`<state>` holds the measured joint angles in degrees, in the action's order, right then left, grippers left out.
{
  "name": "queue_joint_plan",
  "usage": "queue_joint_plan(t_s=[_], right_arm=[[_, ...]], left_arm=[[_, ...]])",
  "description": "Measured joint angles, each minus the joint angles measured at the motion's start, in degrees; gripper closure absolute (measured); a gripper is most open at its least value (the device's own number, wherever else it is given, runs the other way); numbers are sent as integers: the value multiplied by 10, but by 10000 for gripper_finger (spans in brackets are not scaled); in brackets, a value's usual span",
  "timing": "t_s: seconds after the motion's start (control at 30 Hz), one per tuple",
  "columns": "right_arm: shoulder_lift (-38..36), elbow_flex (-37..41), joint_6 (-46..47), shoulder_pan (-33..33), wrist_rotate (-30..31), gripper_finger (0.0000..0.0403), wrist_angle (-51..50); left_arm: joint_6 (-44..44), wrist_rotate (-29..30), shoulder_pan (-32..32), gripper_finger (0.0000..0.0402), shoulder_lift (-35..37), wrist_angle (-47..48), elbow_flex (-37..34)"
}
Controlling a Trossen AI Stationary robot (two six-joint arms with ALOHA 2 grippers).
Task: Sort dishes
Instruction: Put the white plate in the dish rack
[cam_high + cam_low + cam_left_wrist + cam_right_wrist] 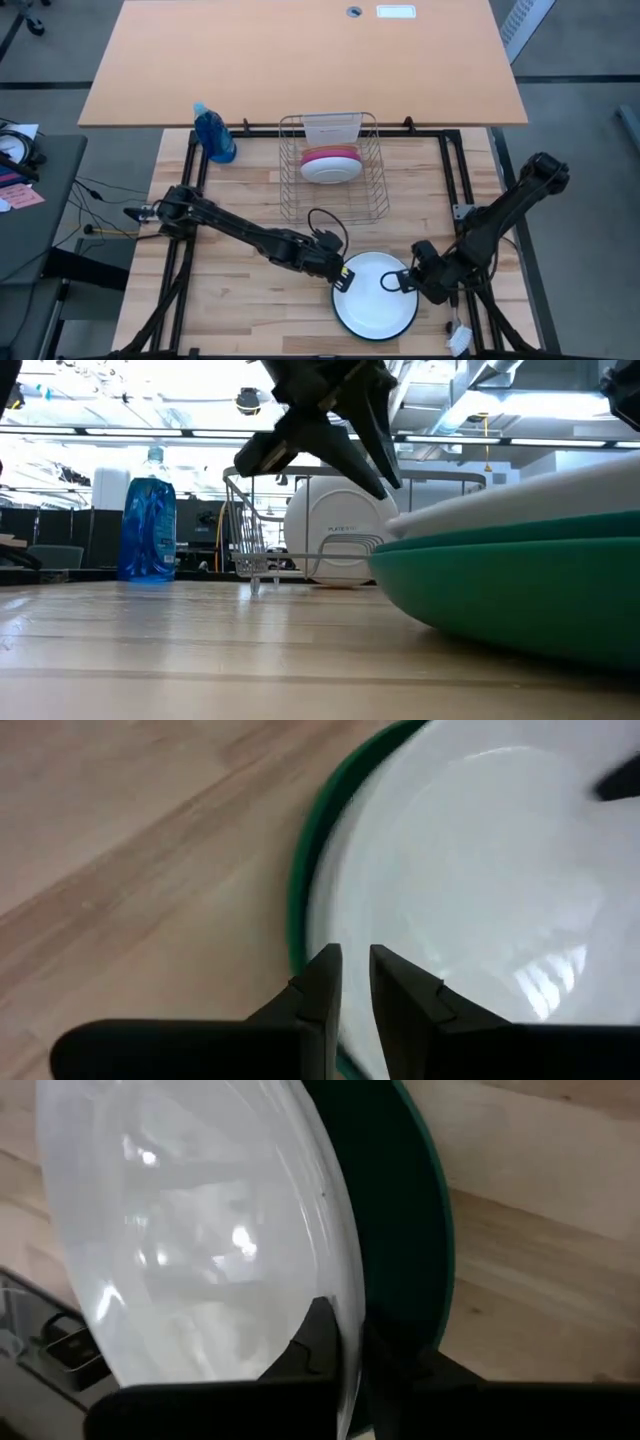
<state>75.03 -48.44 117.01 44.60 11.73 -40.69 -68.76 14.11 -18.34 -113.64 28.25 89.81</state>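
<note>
A white plate (375, 290) lies on a dark green plate (370, 336) near the table's front, right of centre. In the low view the white plate (540, 495) rises toward the right off the green plate (520, 580), which rests on the table. My right gripper (350, 1330) is shut on the white plate's right rim. Just above the plate's left rim hovers my left gripper (355, 960), a narrow gap between its fingers and nothing in it. A pink plate (330, 155) and another white plate (330, 171) stand in the wire rack (330, 205). My right gripper pinches the white plate's rim (335, 1280) on the side toward the table's right. One finger (318, 1342) is on the plate's upper face, and the other (392, 1362) is beneath it, between the white plate and the green one. The fingers come from the table's right. That edge is raised off the green plate; the left edge rests on it.
A blue dish-soap bottle (215, 135) stands at the far left, beside the rack. Bare wood (250, 300) lies left of the stacked plates. A dark frame rail (460, 170) runs along the table's right side.
</note>
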Motion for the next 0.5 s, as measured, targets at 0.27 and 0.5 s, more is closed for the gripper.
queue_joint_plan(t_s=[0.27,0.5], right_arm=[[-28,-3,-29,-21,-31,384,-20],[-27,0,-51,-51,-75,384,-15]], left_arm=[[67,44,-13,350,38,-8,25],[202,80,-40,348,63,-37,47]])
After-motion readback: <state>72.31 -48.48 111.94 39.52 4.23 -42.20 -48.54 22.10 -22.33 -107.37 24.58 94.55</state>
